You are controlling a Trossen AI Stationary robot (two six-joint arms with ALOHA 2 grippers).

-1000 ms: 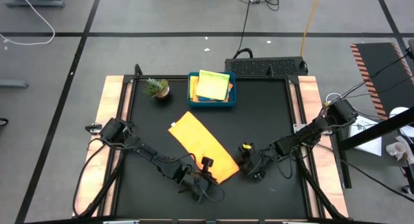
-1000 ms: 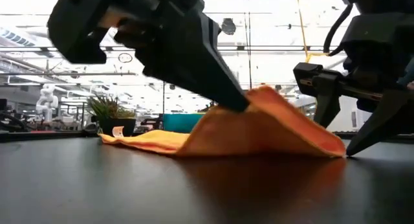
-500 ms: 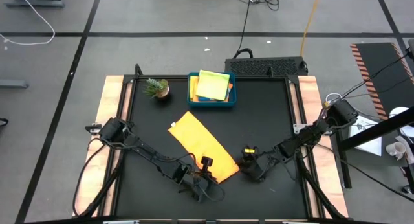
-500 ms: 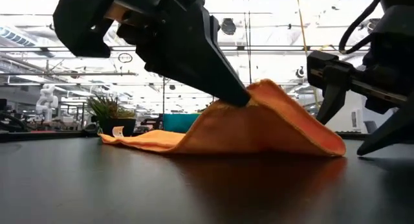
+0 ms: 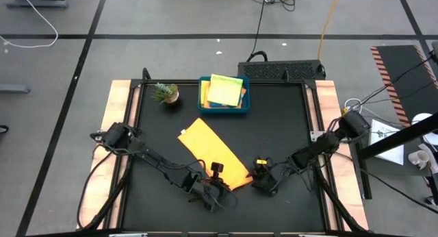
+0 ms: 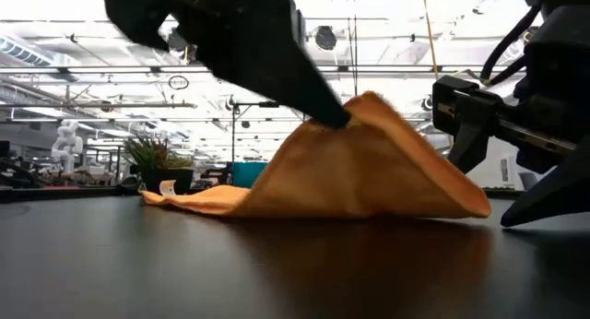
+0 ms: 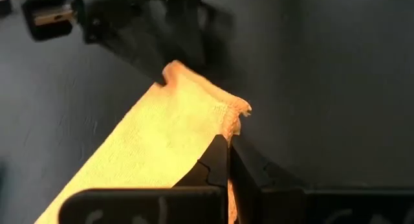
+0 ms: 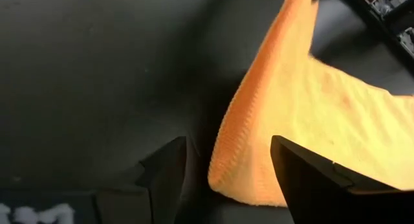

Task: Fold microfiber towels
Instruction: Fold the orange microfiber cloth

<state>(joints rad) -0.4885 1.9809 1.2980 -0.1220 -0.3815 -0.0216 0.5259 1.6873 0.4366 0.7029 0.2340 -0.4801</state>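
An orange microfiber towel (image 5: 209, 151) lies as a long folded strip slanting across the middle of the table. Its far end rests flat and its near right end is raised into a peak (image 6: 369, 102). My left gripper (image 5: 217, 177) is shut on that raised end. My right gripper (image 5: 259, 177) is open just right of the towel. Its fingers stand on either side of the towel's low corner (image 8: 239, 179); whether they touch it, I cannot tell. More towels, yellow and lime (image 5: 226, 90), lie in the teal tray (image 5: 245, 103). My left gripper pinches the towel's near edge (image 7: 228, 123), close to its near right corner, between its two shut fingers (image 6: 334, 116). The fingers slant down from the table's left. The held edge is lifted into a tent, and the rest of the towel (image 6: 203, 199) lies on the table.
A small potted plant (image 5: 165, 93) stands at the far left beside the tray. Bare black tabletop (image 5: 280, 127) lies to the right and along the near edge. Wooden rails (image 5: 118, 107) run along the table's left and right sides.
My right gripper has moved a little toward the table's near edge, closing in on the towel's near right corner. My left gripper has kept its hold, and the towel's pinched edge now stands higher in a steeper peak, while the far end has stayed flat.
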